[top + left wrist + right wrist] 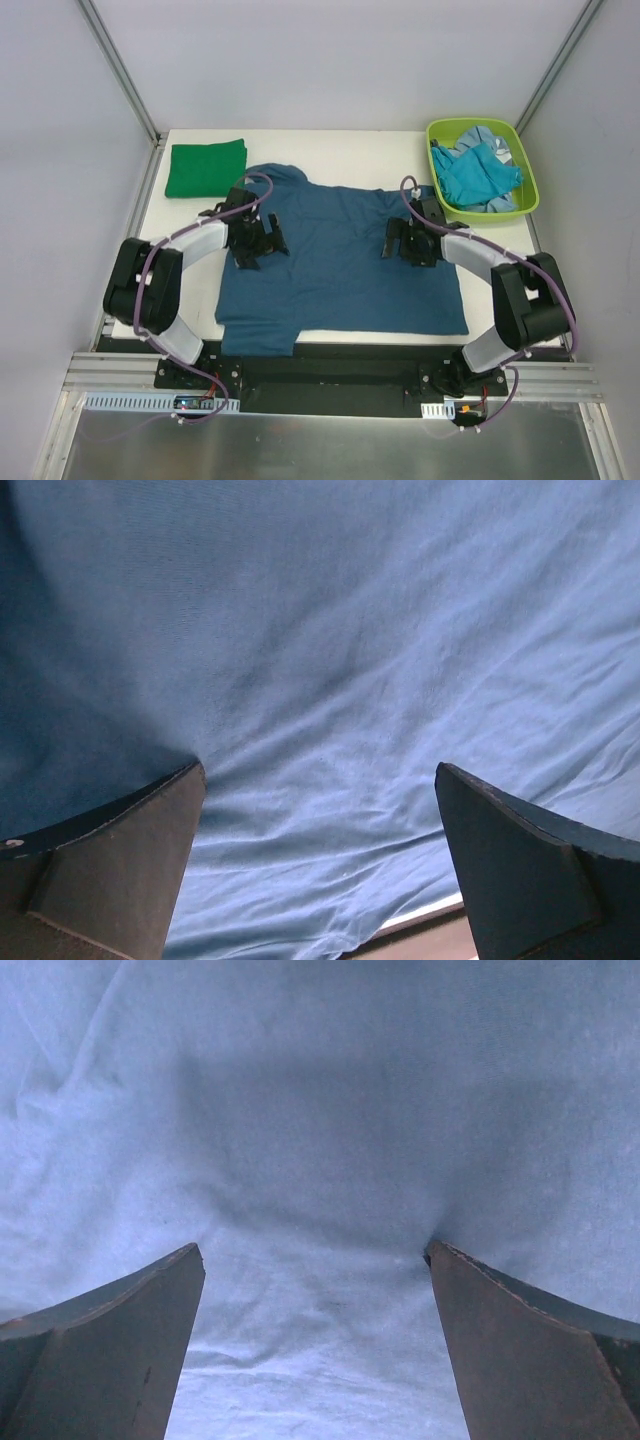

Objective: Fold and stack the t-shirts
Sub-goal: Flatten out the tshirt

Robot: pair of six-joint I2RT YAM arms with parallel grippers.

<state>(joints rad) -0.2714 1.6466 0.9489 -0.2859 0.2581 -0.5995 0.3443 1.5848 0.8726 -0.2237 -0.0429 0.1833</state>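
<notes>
A dark teal-blue t-shirt (340, 265) lies spread flat in the middle of the table. A bright green t-shirt (206, 166) lies folded at the back left. Turquoise and pale blue t-shirts (480, 178) sit crumpled in the bin. My left gripper (262, 240) is open, fingertips down on the blue shirt's left part; its view is filled with blue cloth (340, 660). My right gripper (402, 242) is open, fingertips pressing on the shirt's right part (320, 1110). Neither holds cloth.
A lime-green plastic bin (530, 192) stands at the back right corner. The white table (330, 142) shows bare along the back edge. One of the shirt's sleeves reaches the table's front edge (430, 912).
</notes>
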